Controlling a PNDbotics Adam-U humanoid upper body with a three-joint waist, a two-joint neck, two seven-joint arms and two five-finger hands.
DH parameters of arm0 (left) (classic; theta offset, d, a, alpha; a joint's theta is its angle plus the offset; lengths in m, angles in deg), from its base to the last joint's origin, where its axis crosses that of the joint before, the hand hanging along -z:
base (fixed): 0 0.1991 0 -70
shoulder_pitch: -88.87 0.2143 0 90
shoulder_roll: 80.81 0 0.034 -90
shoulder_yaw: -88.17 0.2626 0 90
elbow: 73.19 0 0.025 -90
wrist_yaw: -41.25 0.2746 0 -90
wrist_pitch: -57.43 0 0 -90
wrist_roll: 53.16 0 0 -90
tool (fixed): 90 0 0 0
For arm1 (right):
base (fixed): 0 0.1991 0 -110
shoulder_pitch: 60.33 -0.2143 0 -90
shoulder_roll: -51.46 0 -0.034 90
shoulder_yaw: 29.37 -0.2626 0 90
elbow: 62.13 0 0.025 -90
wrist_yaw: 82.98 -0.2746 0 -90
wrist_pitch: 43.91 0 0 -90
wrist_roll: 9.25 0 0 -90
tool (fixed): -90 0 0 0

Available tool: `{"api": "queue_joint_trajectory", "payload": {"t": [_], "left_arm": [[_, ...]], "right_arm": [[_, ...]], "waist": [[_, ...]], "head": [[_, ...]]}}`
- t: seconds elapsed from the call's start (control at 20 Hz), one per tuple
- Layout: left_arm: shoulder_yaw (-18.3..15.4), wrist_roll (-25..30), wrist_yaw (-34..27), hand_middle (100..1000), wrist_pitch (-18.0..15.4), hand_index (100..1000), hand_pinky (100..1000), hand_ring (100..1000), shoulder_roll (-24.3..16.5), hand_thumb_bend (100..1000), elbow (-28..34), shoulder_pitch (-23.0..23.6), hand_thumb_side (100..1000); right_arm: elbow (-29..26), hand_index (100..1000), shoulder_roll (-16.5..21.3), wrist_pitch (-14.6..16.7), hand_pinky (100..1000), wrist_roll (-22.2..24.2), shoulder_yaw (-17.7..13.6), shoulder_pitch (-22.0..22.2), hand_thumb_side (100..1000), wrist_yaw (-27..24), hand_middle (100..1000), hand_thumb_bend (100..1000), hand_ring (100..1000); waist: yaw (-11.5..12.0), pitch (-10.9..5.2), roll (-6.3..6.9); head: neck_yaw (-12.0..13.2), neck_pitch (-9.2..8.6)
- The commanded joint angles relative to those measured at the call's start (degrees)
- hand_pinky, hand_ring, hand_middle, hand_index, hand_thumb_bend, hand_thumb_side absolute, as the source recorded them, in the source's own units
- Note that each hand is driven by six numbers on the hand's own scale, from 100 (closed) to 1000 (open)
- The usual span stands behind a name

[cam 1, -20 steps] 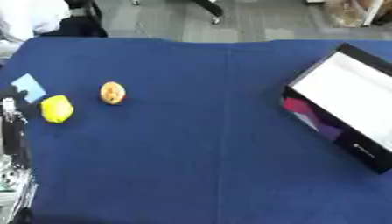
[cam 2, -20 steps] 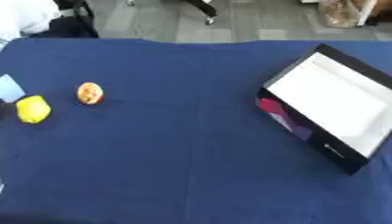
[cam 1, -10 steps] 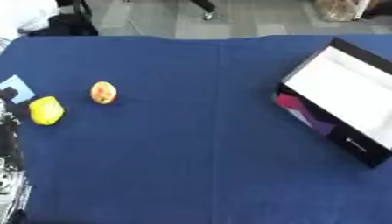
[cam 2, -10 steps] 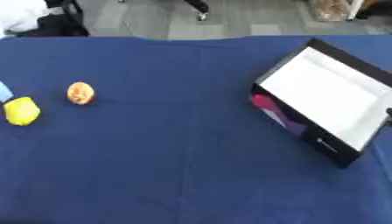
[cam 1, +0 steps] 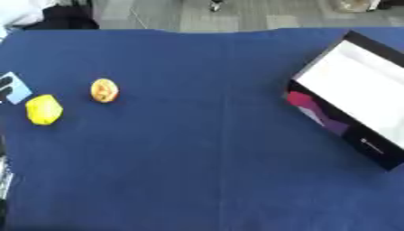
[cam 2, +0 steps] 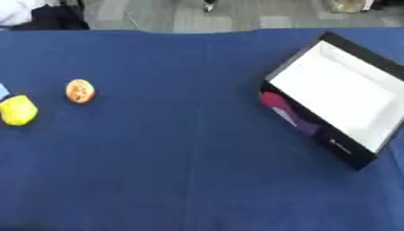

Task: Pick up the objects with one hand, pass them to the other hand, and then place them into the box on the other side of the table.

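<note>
- Blue cloth-covered table [cam 1: 205,171] fills both views, lying a little askew.
- Yellow lump [cam 1: 43,109], lemon-like, sits at the far left of the table. Its long axis runs roughly toward and away from the robot.
- Orange round thing [cam 1: 104,90] lies just beside the yellow one, to its right and slightly farther back. The two are apart, not touching.
- A pale blue card [cam 1: 14,88] with the left hand's dark fingers over it lies at the left edge, just behind the yellow lump; what it is I cannot tell.
- Box [cam 2: 345,92], black outside and white inside, stands open on the right side, set at a slant, its long axis running from back-left to front-right. Nothing is in it yet.
- Both small things are well apart from the box, with open cloth between.
- The left hand's fingers show at the left edge of the left eye view; the right hand shows in neither view. A thin dark and silver strip at the lower left edge of the left eye view is part of the left arm too.
- Judgement: the things lie on the robot's left, so the left hand is the nearer one for the pick. The right hand would be nearer the box for the drop. No object picked up yet.
</note>
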Motion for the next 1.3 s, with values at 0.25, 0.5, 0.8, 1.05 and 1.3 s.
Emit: {"api": "queue_joint_trajectory", "payload": {"t": [0.25,0.5,0.8,1.05,1.3], "left_arm": [[2.2,4.0,-3.3,838,4.4,878,868,813,-14.6,100,-5.1,-7.1,817],[5.0,12.5,-0.1,836,8.6,888,881,836,-23.5,100,-15.3,-13.5,742],[7.6,25.4,15.1,832,10.0,874,877,844,-28.0,141,-30.0,-21.7,738],[7.1,37.3,24.3,836,8.5,878,884,854,-28.5,274,-37.1,-26.8,713],[6.7,44.4,29.6,823,7.4,838,890,864,-28.0,418,-41.0,-29.9,660]], "right_arm": [[-2.5,986,3.3,0.5,908,-0.3,-0.4,0.2,664,0.4,1000,100,889],[-3.2,985,4.5,0.7,908,-0.4,-0.2,0.2,653,0.5,1000,100,889],[-3.5,985,5.5,0.6,907,0.0,0.3,0.2,654,0.5,1000,100,888],[-4.0,984,6.3,0.8,907,0.0,0.6,0.5,645,0.5,1000,100,888],[-4.1,983,6.8,0.8,908,0.3,1.2,0.4,639,0.8,1000,100,888]], "waist": [[-0.2,0.36,0.68],[-0.6,0.64,1.1],[-0.8,0.54,1.38],[-0.8,0.41,1.38],[-1.0,0.58,1.24]], "head": [[2.3,-0.08],[3.5,-0.08],[4.3,-0.08],[5.5,-0.08],[6.2,-0.08]]}}
